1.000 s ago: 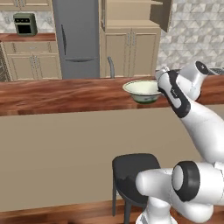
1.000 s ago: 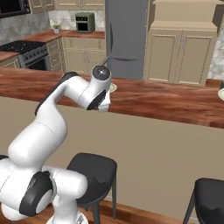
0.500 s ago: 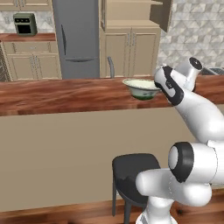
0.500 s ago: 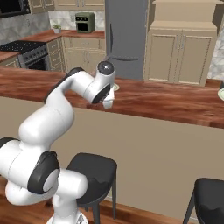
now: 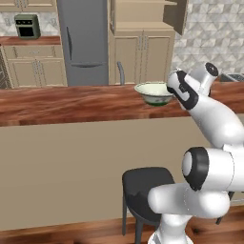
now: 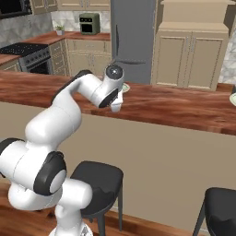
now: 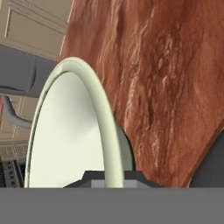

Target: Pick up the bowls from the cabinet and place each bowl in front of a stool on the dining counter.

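A pale cream-green bowl (image 5: 153, 93) sits low over the reddish-brown dining counter (image 5: 71, 102); I cannot tell whether its foot touches the wood. My gripper (image 5: 169, 91) is shut on the bowl's right rim. In the hand view the rim (image 7: 103, 131) runs edge-on down between the fingertips of the gripper (image 7: 109, 177). A black stool (image 5: 145, 188) stands below the counter in front of this bowl. A second bowl (image 6: 233, 98) rests on the counter at the far right edge. The beige cabinet (image 5: 143, 47) stands behind the counter.
A grey fridge (image 5: 86, 43) stands left of the cabinet. Another black stool (image 6: 221, 207) is at the lower right. Kitchen cabinets, a small oven (image 5: 27, 25) and a stove (image 6: 25, 57) line the back left.
The bowl has moved a little farther back over the counter. The arm's wrist and elbow have swung upward and a little to the right, with the grip kept.
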Tool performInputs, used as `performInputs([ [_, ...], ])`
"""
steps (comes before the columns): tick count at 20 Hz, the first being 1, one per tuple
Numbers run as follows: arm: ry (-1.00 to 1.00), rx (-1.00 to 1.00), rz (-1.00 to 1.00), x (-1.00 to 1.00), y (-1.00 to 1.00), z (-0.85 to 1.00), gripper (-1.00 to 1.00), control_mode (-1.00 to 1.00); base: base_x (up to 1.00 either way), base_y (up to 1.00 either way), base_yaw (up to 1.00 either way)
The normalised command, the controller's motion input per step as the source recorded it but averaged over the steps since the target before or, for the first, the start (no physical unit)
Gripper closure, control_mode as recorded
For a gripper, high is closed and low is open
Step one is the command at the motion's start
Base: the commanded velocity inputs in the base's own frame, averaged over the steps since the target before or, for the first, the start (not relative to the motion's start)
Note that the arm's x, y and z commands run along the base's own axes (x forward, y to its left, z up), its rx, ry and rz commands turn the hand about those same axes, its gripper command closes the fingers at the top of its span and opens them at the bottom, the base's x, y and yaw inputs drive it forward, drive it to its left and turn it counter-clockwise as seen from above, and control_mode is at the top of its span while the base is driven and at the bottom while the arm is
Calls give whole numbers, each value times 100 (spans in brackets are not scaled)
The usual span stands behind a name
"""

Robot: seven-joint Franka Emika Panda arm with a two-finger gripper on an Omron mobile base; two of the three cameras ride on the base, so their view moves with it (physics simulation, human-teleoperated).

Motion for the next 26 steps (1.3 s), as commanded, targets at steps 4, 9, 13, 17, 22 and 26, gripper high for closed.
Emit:
performInputs([
  [4, -16, 0, 0, 0, 0, -16, 100, -100, 0, 0, 0],
  [9, -1, 0, 0, 0, 1, -5, 100, -100, 0, 0, 0],
  [13, 0, 0, 0, 0, 1, 0, 100, -100, 0, 0, 0],
  [17, 0, 0, 0, 0, 0, 0, -100, -100, 0, 0, 0],
  [22, 0, 0, 0, 0, 0, 0, -100, -100, 0, 0, 0],
  [26, 0, 0, 0, 0, 0, 0, -100, -100, 0, 0, 0],
])
